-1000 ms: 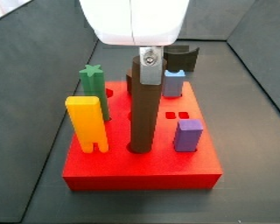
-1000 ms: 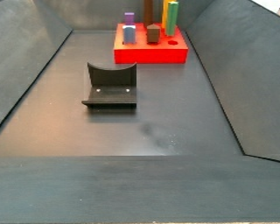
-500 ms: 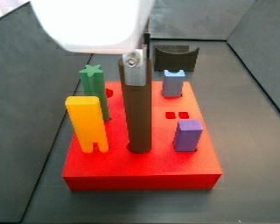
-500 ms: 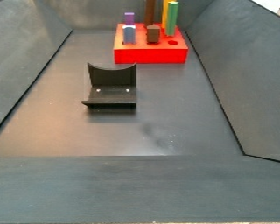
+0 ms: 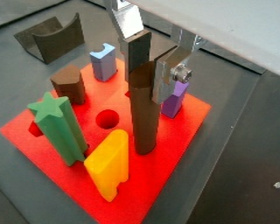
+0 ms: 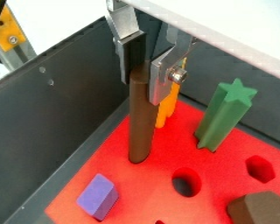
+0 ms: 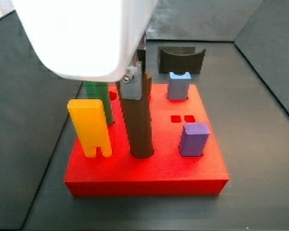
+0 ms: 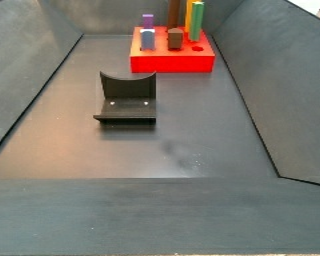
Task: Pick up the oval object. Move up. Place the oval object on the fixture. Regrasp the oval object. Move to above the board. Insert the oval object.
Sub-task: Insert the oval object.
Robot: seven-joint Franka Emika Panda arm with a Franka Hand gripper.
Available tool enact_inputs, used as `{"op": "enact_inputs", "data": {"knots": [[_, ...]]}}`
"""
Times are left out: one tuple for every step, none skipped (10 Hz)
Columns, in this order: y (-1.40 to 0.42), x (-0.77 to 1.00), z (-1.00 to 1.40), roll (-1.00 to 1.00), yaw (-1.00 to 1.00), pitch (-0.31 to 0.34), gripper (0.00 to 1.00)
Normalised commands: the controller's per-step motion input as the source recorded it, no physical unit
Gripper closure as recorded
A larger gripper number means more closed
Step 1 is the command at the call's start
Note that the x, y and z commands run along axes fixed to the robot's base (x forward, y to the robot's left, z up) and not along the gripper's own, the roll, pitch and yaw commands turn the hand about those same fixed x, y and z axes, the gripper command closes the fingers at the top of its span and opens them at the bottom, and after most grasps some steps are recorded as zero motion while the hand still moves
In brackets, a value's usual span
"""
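Dark grey floor with the fixture [image 8: 125,97] nearest in a side view, the board [image 8: 172,55] far behind.

On the board [image 7: 147,173] stands the oval object [image 7: 137,122], upright, its lower end in the red slab beside the yellow peg [image 7: 88,127]. The gripper [image 5: 153,42] sits at the rod's top in a wrist view, fingers [image 5: 168,77] close along its sides; whether they press it, I cannot tell.

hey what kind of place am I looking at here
Most likely a robot test cell for peg insertion practice: a dark walled bin, a red board with coloured pegs, and the fixture on the floor. The gripper holds the oval object upright over the board.
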Motion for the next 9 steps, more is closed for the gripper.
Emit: {"op": "enact_inputs", "data": {"knots": [[-0.22, 0.49, -0.35, 0.13, -0.10, 0.099, 1.00], [-0.21, 0.56, -0.30, 0.11, -0.13, 0.117, 1.00], [-0.08, 0.47, -0.35, 0.02, -0.14, 0.043, 1.00], [0.00, 0.20, -0.38, 0.02, -0.10, 0.000, 1.00], [0.00, 0.01, -0.33, 0.01, -0.03, 0.000, 1.00], [0.00, 0.00, -0.32, 0.00, -0.03, -0.070, 1.00], [0.00, 0.00, -0.21, -0.03, 0.00, -0.126, 1.00], [0.14, 0.00, -0.03, -0.11, -0.09, -0.056, 1.00], [0.00, 0.00, 0.00, 0.00, 0.00, 0.000, 1.00]]}}
